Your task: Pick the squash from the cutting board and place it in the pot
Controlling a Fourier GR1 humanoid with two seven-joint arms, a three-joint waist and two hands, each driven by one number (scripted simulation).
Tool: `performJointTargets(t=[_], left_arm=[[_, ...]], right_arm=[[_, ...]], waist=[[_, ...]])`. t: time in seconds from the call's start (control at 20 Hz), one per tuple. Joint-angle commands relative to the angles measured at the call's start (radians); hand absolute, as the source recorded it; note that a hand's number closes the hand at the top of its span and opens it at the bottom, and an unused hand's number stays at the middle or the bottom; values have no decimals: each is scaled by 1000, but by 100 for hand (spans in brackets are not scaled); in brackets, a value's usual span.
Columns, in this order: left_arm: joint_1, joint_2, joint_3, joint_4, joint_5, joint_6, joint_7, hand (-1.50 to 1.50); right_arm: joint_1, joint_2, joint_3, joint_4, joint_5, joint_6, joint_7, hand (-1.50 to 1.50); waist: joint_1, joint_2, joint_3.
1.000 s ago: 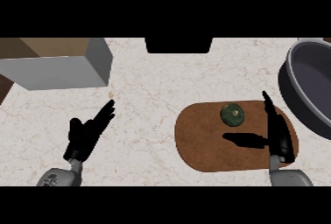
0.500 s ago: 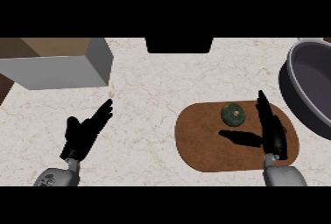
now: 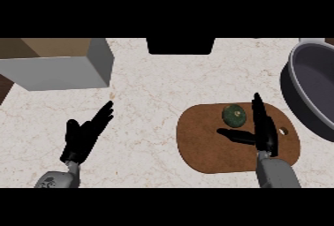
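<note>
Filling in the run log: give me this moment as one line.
phase: reach | right hand: open, over cutting board, beside squash | left hand: open, resting | pot: no squash inside

From my seat, the marble counter (image 3: 163,88) lies bare across the middle, so I see wide passage between my left hand (image 3: 85,134) and the cutting board (image 3: 209,150); the grey box (image 3: 58,62) blocks the far left corner, and a dark block (image 3: 180,45) sits at the far edge in the centre; my right hand (image 3: 261,128) hangs over the board with straight fingers, just right of the squash (image 3: 233,114), nothing between them; the pot (image 3: 313,88) rises at the right, its near wall standing between board and bowl, though the space above its rim looks open
</note>
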Motion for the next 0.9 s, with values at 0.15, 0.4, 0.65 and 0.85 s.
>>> performJointTargets(t=[0.15, 0.4, 0.65, 0.85], left_arm=[[15, -14, -2, -91, 10, -9, 71, 0], [20, -2, 23, 32, -12, -31, -54, 0], [27, -44, -17, -41, -49, 8, 0, 0], [68, 1, 27, -30, -20, -11, -29, 0]], right_arm=[[-84, -24, 11, 265, 75, -15, -186, 150], [-115, 16, -47, 331, 0, 1, -296, 150], [-128, -15, -58, 350, -11, -1, -389, 150], [95, -107, -195, 257, -126, -25, -476, 150]], waist=[[10, 8, 7], [8, 10, 7], [5, 7, 6], [-36, -1, 7]])
